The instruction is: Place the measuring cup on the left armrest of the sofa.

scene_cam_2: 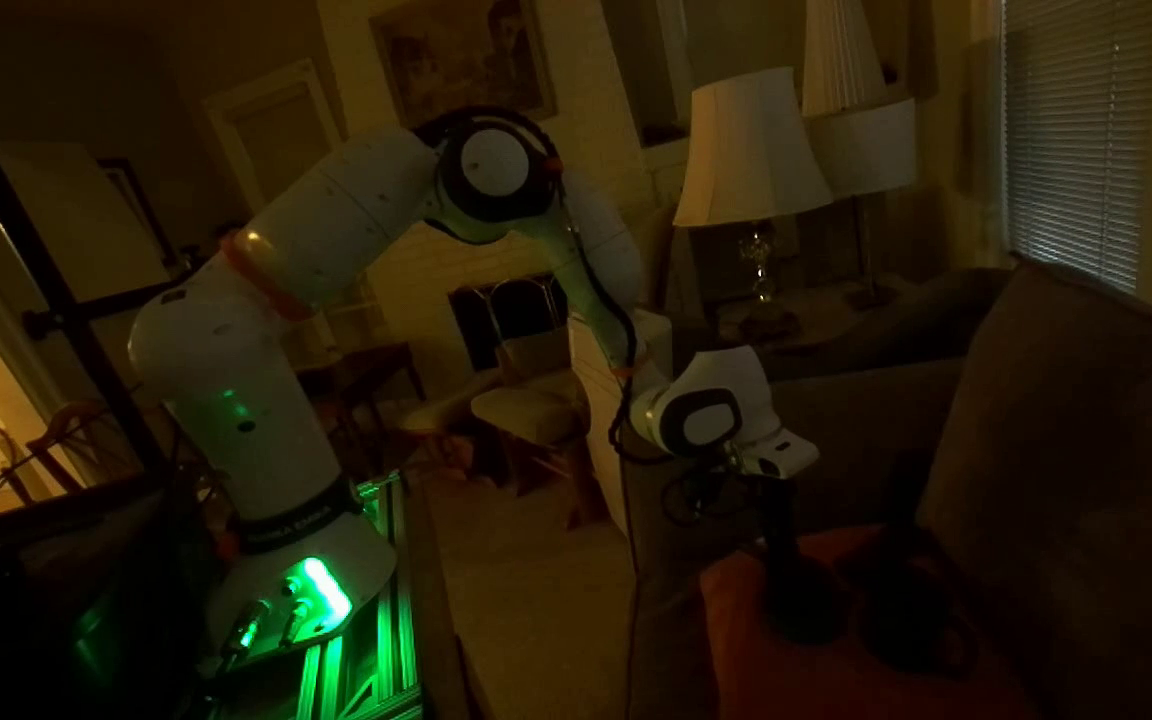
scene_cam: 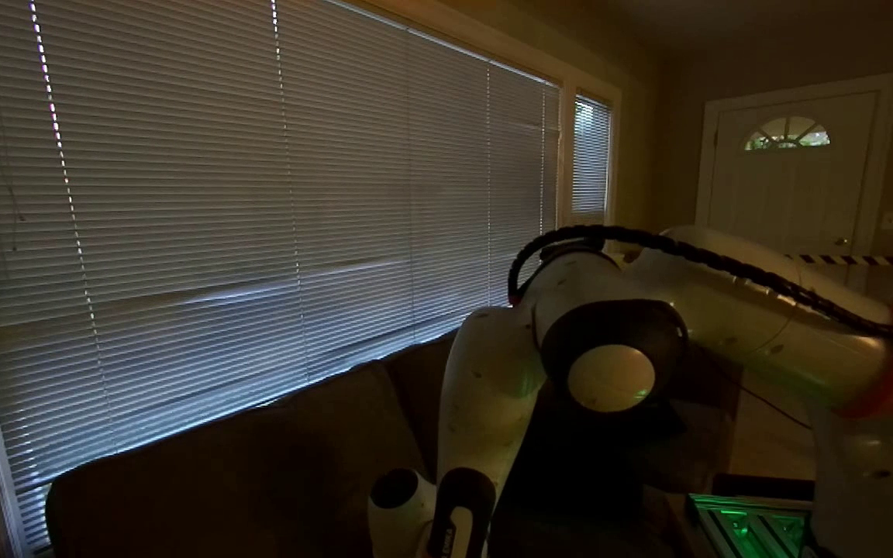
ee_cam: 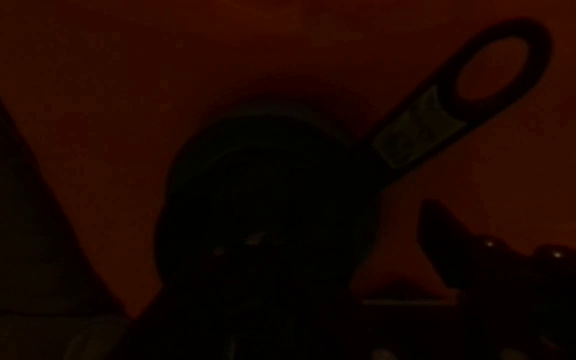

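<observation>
Evidently the fingers [ee_cam: 440,245] stand apart, one just beside the measuring cup [ee_cam: 298,165], the other obscured.

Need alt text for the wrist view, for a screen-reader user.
A dark, round measuring cup sits on an orange-red surface, its ring-ended handle angled toward the picture's upper right. At lower right is one tool finger, the surface visible between its tip and the cup; poor light hides most other detail.

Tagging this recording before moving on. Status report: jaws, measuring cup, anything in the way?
Jaws open at measuring cup, not gripping it. Cup on orange fabric. Obstructions: too dark to rule out.
</observation>
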You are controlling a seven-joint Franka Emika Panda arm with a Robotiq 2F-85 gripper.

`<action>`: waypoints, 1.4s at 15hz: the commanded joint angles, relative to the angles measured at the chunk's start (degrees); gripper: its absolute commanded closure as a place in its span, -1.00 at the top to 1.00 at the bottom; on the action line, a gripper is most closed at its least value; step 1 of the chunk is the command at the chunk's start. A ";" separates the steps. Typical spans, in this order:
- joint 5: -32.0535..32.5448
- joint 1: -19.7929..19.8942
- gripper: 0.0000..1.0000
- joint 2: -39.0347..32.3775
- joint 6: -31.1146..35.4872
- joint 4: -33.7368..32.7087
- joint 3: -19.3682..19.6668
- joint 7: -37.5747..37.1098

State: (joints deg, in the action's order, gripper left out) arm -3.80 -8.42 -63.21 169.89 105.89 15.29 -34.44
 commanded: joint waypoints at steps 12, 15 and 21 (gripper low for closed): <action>-1.01 -8.80 -0.98 4.76 0.32 3.51 8.65 2.90; -1.99 -6.00 -0.98 8.44 1.53 1.09 2.87 6.00; -5.83 1.28 -0.98 13.52 -0.56 -9.37 -14.37 11.50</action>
State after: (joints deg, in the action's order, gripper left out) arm -6.60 -11.22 -51.33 171.02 101.14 8.93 -27.56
